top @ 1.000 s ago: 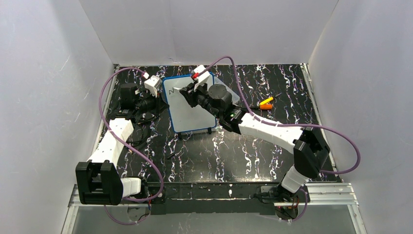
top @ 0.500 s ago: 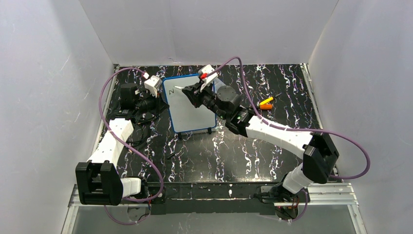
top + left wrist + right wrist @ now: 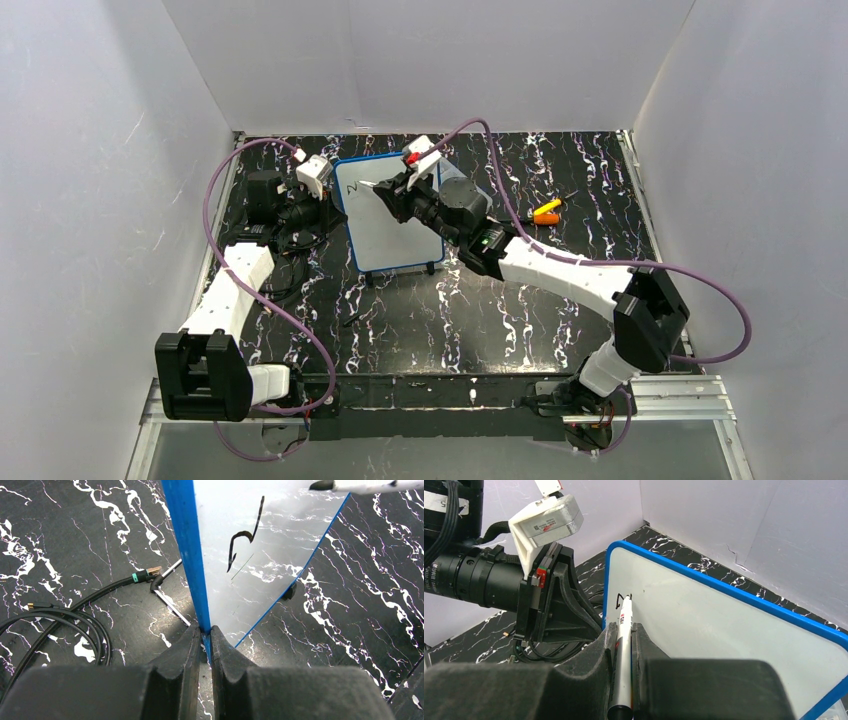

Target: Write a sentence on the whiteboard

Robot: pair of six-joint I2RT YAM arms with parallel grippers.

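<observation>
Whiteboard (image 3: 270, 545) edge between left jaws, marker (image 3: 623, 650) between right jaws

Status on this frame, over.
Left gripper shut on whiteboard frame. Right gripper shut on marker, tip by sentence, barely started. Nothing blocking.

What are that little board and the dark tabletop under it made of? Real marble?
The whiteboard looks like a glossy coated sheet: the table's veins mirror in it. Its blue frame seems smooth plastic. The tabletop shows black marble patterning with white veins, possibly only a printed sheet; I cannot tell.
</observation>
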